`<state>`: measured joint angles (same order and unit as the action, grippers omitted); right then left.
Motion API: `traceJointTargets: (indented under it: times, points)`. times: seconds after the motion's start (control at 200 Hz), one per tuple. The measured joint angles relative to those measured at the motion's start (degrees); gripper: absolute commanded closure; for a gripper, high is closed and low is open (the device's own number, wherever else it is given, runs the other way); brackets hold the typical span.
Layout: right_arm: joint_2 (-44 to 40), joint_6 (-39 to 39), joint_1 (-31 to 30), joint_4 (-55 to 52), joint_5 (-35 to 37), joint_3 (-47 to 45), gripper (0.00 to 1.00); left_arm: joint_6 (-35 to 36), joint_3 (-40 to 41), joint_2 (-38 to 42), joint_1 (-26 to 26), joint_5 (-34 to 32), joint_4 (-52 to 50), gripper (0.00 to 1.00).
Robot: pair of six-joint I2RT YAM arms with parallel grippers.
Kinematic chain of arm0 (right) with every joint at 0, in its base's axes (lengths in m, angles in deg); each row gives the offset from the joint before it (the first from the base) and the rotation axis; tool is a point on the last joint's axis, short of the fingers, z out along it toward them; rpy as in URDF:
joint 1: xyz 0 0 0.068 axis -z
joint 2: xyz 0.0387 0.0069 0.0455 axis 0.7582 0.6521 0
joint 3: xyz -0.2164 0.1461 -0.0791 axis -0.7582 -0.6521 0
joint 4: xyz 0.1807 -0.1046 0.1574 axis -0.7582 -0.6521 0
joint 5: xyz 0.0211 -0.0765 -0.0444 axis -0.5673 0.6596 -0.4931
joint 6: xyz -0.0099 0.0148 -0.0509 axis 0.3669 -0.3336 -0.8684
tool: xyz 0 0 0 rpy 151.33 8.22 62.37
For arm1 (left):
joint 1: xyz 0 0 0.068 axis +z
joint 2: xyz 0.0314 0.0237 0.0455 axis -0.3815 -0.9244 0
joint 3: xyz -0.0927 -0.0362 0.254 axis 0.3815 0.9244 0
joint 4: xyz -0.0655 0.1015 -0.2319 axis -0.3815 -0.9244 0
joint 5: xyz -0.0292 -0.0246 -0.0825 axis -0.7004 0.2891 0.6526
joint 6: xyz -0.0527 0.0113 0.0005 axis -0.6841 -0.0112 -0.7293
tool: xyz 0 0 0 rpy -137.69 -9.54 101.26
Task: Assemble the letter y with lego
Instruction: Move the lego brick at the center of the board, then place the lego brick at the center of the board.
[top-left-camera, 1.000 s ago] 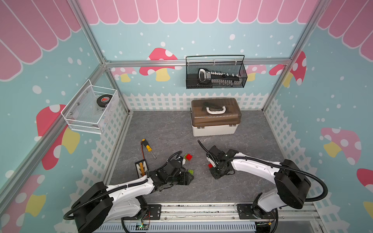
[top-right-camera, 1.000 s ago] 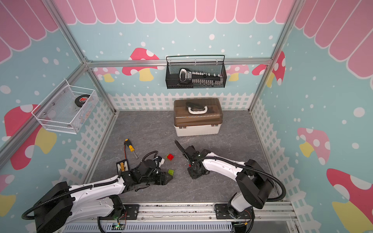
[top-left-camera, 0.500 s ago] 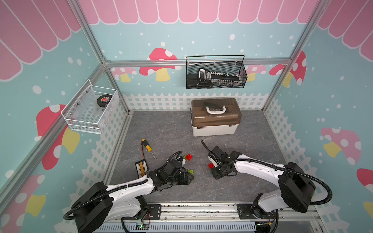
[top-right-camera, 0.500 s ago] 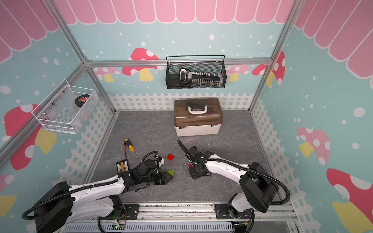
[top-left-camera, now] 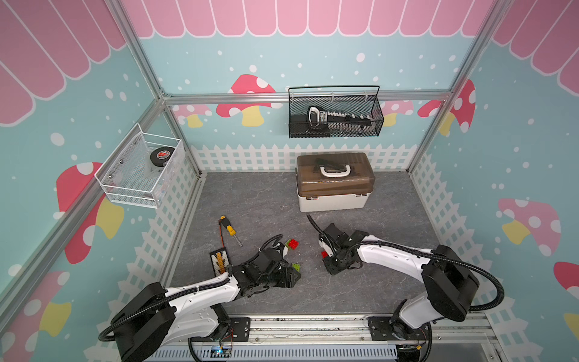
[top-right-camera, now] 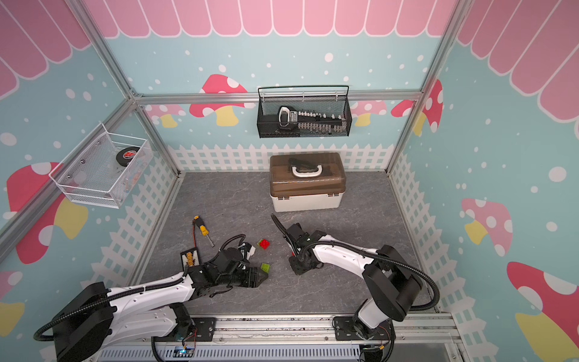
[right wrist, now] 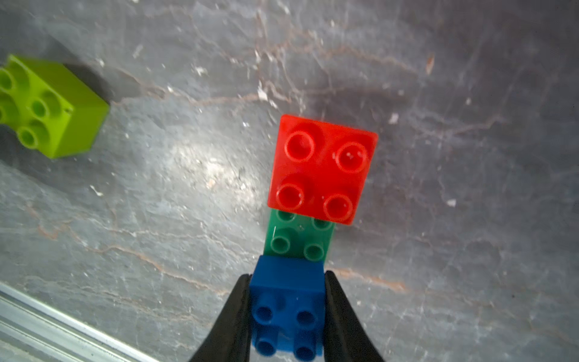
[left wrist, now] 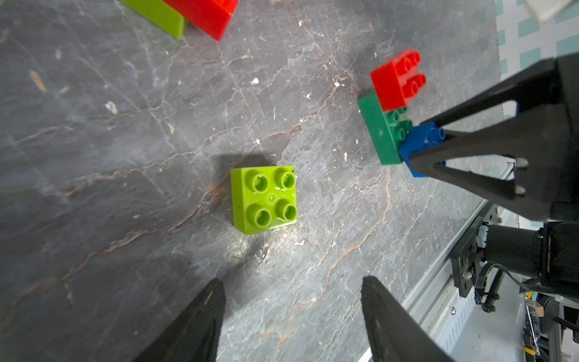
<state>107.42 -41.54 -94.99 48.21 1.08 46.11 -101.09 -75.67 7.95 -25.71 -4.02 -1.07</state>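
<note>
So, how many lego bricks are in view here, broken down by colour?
Lime green bricks: 2
Red bricks: 2
Dark green brick: 1
Blue brick: 1
Total: 6

Bright, even light; glare on floor (right wrist: 200,163); red brick (left wrist: 396,78) slightly blurred.

Glossy plastic lime brick (left wrist: 264,199) — on a matt, veined stone-look floor (left wrist: 125,156).

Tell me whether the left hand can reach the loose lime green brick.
Probably yes: the left hand is open, and the lime green brick lies alone just ahead of it, nothing between.
</note>
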Motion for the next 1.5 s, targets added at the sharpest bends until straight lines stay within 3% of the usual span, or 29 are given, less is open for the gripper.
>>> traceJointTargets:
  times: [0.37,0.825,1.341,1.501]
  points:
    - [4.1,-2.8,0.0,5.5,0.0,3.9,0.87,0.2,-0.7,0.0,0.0,-0.2,-0.1,0.30]
    - [2.8,1.3,0.6,7.2,-1.0,1.9,0.87,1.0,-1.8,-0.6,0.0,-0.2,-0.5,0.30]
    - [-4.7,-0.5,0.7,2.6,0.4,1.4,0.84,1.0,-1.8,-1.6,0.0,-0.2,-0.5,0.30]
    - [-6.2,-0.7,3.2,2.1,1.4,0.3,0.83,1.0,-1.8,-1.6,0.0,-0.2,-0.5,0.30]
